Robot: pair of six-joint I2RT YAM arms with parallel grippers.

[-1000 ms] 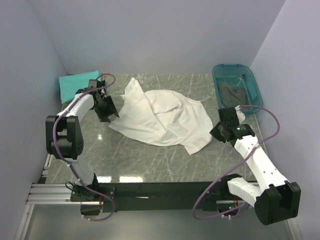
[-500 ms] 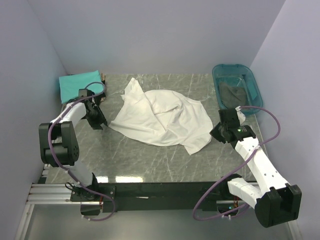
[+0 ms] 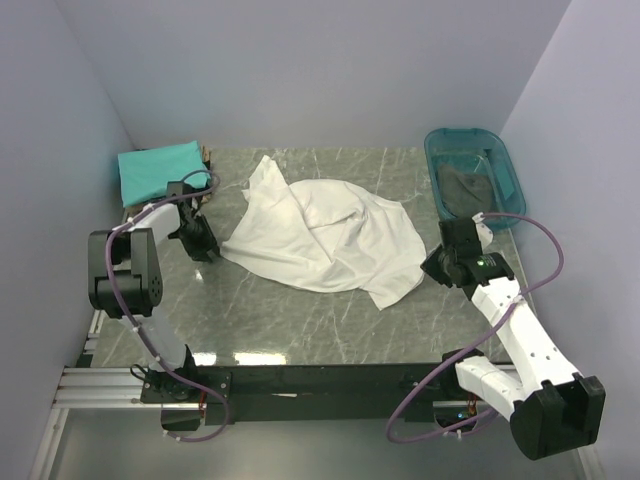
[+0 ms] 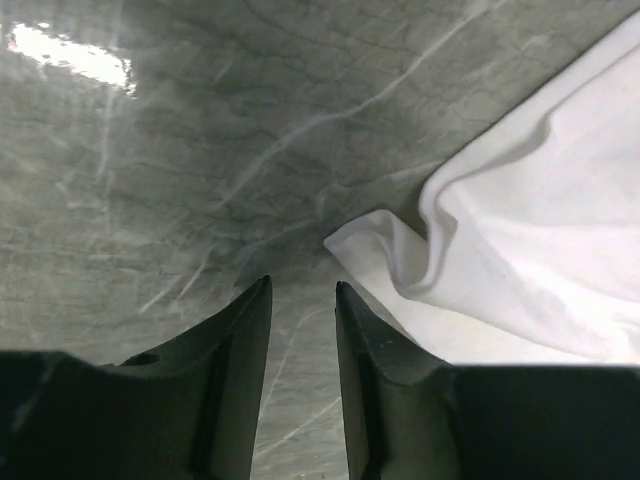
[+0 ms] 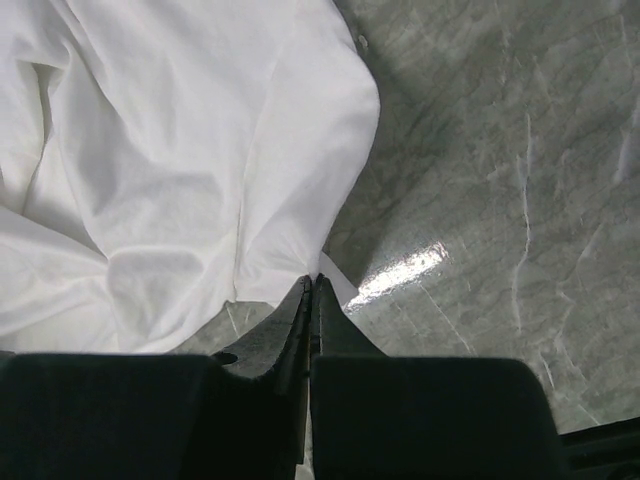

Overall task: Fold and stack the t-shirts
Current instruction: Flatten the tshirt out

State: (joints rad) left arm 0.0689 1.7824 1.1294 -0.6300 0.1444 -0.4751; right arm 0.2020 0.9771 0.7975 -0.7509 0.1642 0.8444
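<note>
The white t-shirt (image 3: 320,235) lies crumpled in the middle of the marble table; its print is hidden. My left gripper (image 3: 207,248) is low over the table just left of the shirt's near-left corner. In the left wrist view the gripper (image 4: 302,288) is open by a narrow gap with only bare table between the jaws, and the shirt's corner (image 4: 375,245) lies just ahead. My right gripper (image 3: 432,268) is at the shirt's right edge. In the right wrist view the gripper (image 5: 312,282) is shut on the white hem (image 5: 335,285). A folded teal t-shirt (image 3: 158,170) lies at the far left.
A translucent teal tub (image 3: 505,175) at the far right corner holds a dark cloth (image 3: 465,190). The blue walls close in the table on three sides. The arm bases and a black rail (image 3: 330,385) run along the near edge.
My left gripper pulled back leftward off the shirt's left edge, then came down beside its near-left corner. The right arm and the shirt have barely moved.
</note>
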